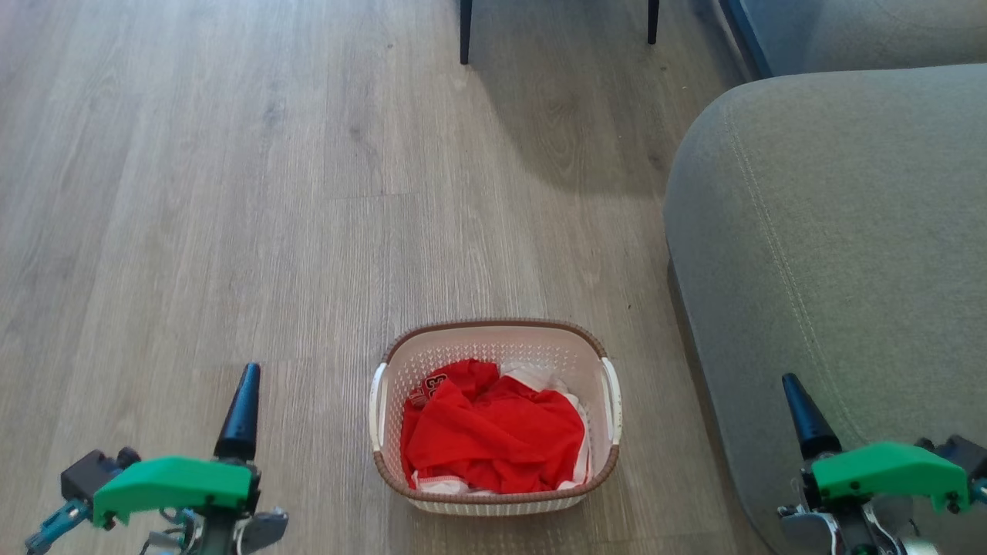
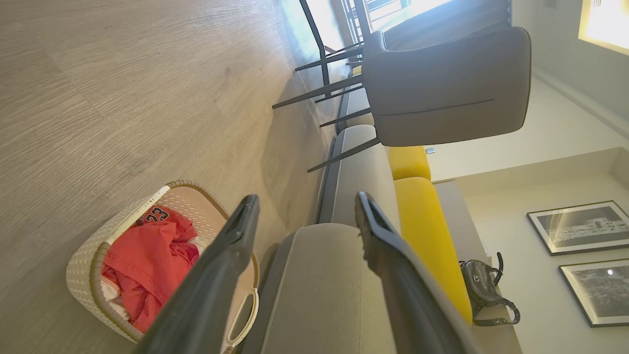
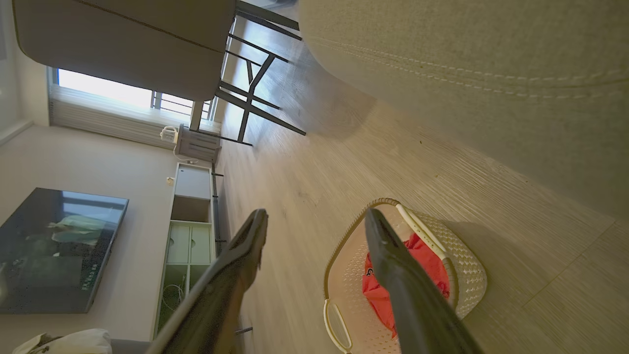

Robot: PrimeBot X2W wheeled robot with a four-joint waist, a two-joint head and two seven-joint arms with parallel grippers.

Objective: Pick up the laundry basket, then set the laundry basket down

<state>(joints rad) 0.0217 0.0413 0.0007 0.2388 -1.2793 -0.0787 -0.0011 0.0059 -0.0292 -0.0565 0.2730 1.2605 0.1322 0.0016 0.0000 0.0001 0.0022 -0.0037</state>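
Observation:
The laundry basket (image 1: 493, 325) stands on the wooden floor in the lower middle of the head view. It is cream-white and perforated, with a brown rim and two white side handles. Red and white clothes (image 1: 493, 435) lie inside it. My left gripper (image 1: 240, 416) hangs to its left, apart from it, and my right gripper (image 1: 806, 420) hangs to its right in front of the sofa. In the left wrist view the left gripper (image 2: 305, 199) is open and empty, with the basket (image 2: 81, 268) at lower left. The right gripper (image 3: 315, 212) is also open and empty, with the basket (image 3: 469, 273) beyond one finger.
A grey sofa (image 1: 833, 254) runs close along the basket's right side. Dark chair legs (image 1: 465, 31) stand at the far end of the floor. The left wrist view shows a grey chair (image 2: 442, 83), yellow cushions (image 2: 422, 231) and a dark handbag (image 2: 484, 290).

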